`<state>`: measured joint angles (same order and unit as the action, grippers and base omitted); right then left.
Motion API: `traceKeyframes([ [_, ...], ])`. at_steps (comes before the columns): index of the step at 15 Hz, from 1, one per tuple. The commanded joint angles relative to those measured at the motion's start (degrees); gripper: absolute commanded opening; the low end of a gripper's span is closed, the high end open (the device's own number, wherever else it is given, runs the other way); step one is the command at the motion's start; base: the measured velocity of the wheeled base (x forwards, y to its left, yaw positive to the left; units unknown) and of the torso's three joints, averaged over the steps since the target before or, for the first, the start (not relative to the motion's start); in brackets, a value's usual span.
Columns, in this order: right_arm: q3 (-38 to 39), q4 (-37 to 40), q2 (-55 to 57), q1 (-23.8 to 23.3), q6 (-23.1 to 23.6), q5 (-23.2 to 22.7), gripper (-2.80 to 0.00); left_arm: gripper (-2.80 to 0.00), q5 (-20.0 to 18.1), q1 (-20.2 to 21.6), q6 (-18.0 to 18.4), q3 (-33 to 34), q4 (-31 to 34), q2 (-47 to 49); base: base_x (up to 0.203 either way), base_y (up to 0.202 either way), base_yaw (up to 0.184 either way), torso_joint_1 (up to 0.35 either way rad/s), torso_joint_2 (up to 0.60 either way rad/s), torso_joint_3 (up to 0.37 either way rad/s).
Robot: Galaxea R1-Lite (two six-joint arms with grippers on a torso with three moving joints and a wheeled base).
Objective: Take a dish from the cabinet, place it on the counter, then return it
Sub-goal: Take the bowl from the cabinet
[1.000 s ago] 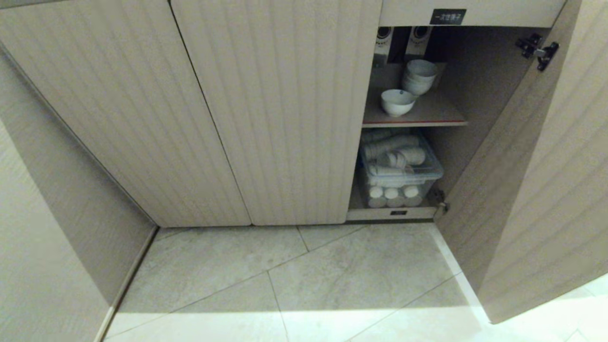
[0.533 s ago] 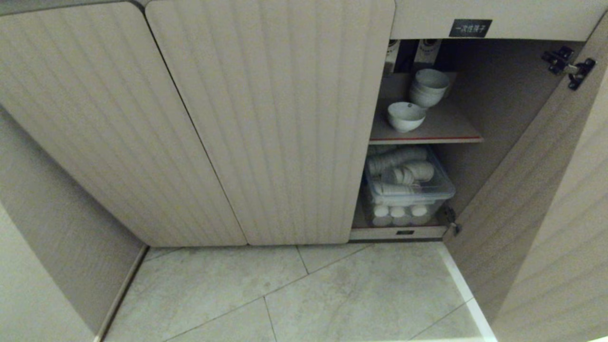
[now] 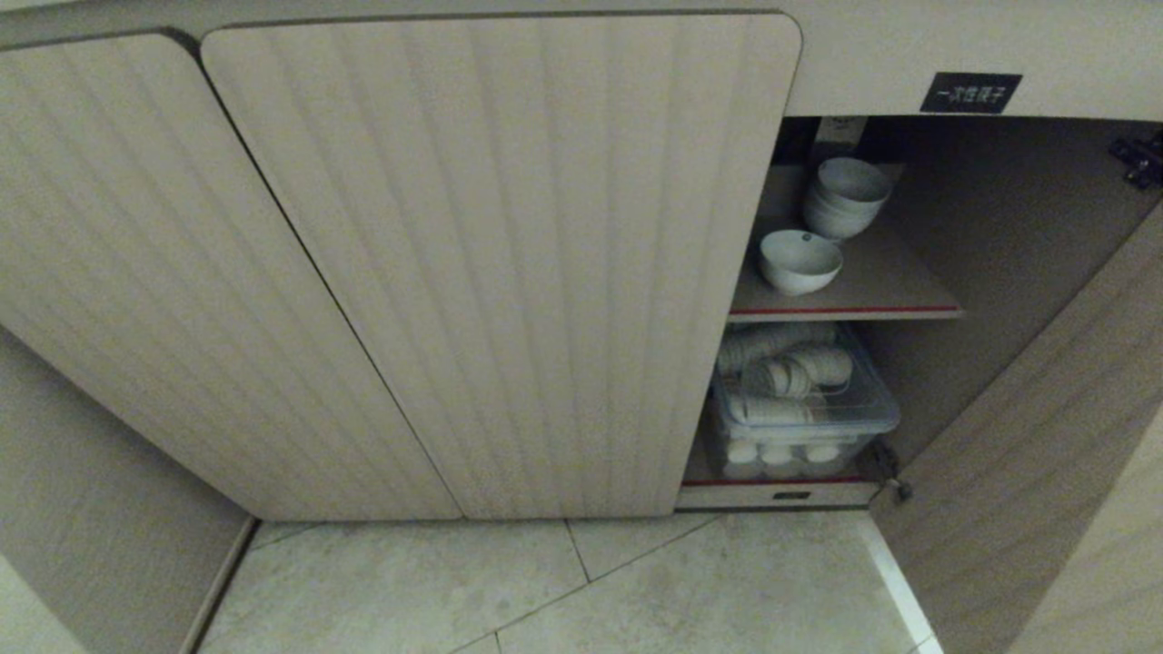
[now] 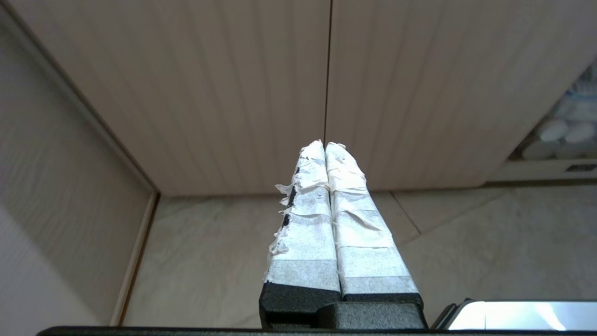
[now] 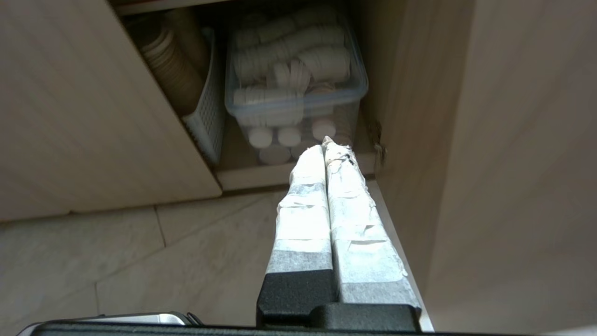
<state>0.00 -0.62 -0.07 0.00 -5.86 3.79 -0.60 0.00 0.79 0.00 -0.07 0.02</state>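
Both end effectors, left [image 4: 325,145] and right [image 5: 325,142], are clenched empty, well below the dish [image 3: 800,261] on the cabinet [image 3: 845,295] shelf.

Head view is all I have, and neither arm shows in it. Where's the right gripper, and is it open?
Observer: The right gripper is shut and empty, aimed at the clear lidded plastic tub low in the beige cabinet.
Operator: Anything beside that tub I can't see?
Observer: Yes, a white slatted plastic basket holding stacked brown cups.
Operator: And the left gripper?
Observer: The left gripper is shut, facing the seam between two closed beige ribbed doors.
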Motion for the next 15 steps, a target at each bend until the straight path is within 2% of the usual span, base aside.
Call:
traceKeyframes([
  [1,0.0,0.0,0.1,0.0,0.0,0.0,-2.80,-2.80,-0.1,0.0,-0.1,0.0,0.0,0.0,0.202,0.000,0.001,0.002,0.00,0.000],
  [12,0.0,0.0,0.1,0.0,0.0,0.0,-2.80,-2.80,0.0,0.0,-0.1,0.0,0.0,0.0,0.194,0.000,0.001,0.003,0.00,0.001],
  [15,0.0,0.0,0.1,0.0,0.0,0.0,-2.80,-2.80,0.1,0.0,-0.4,0.0,0.0,0.0,0.030,0.000,-0.001,0.002,0.00,0.001],
])
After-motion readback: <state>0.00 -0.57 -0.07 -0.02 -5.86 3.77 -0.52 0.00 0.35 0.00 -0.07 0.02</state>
